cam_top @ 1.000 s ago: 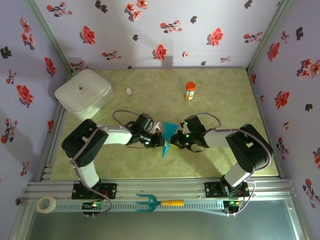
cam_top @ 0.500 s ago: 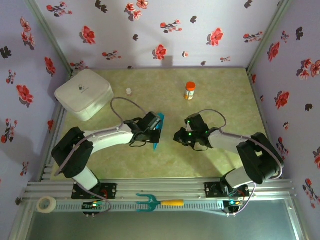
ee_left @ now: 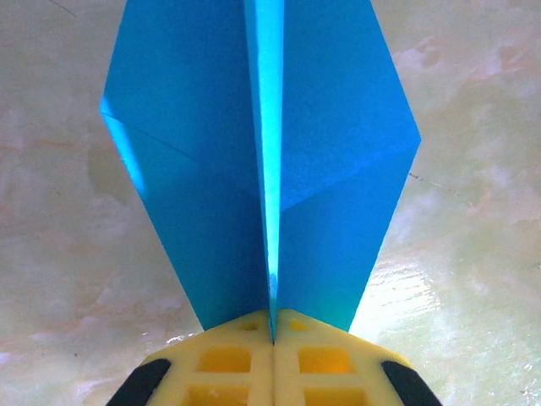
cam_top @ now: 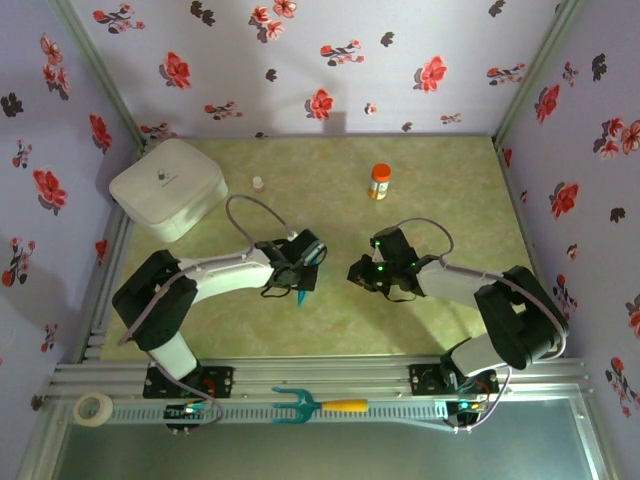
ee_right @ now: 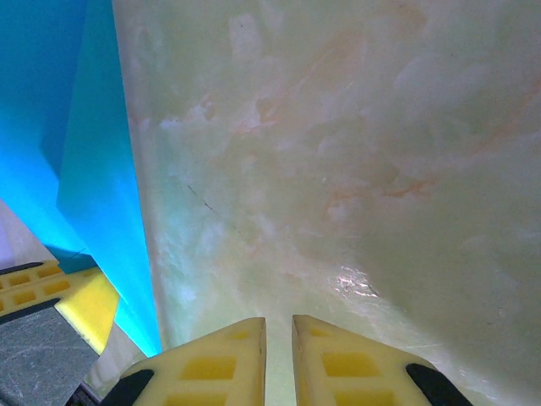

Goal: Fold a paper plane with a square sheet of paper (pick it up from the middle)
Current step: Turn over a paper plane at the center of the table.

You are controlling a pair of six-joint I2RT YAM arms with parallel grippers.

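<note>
The square sheet of paper is folded into a narrow, pointed teal-blue paper plane [ee_left: 270,152] with a centre crease and slanted fold lines. My left gripper [ee_left: 273,326] is shut on its centre fold, and the paper stands up from the yellow fingertips. From above, the left gripper [cam_top: 308,262] holds the paper plane [cam_top: 301,295] over the middle of the table, point toward the near edge. My right gripper [cam_top: 355,272] hangs a little to its right with the jaws slightly open and nothing between them. In the right wrist view the paper plane [ee_right: 84,169] is at the left, apart from the right gripper [ee_right: 279,326].
A white rounded box [cam_top: 167,187] sits at the back left. A small vial [cam_top: 258,184] and an orange bottle [cam_top: 380,182] stand at the back. On the near rail lie a teal pronged tool with yellow handle [cam_top: 318,405] and a tape roll [cam_top: 94,408]. Floral walls enclose three sides.
A second ago both grippers met at the paper. The right gripper has let go and drawn back only a little. The left gripper has turned and carried the paper slightly left.
</note>
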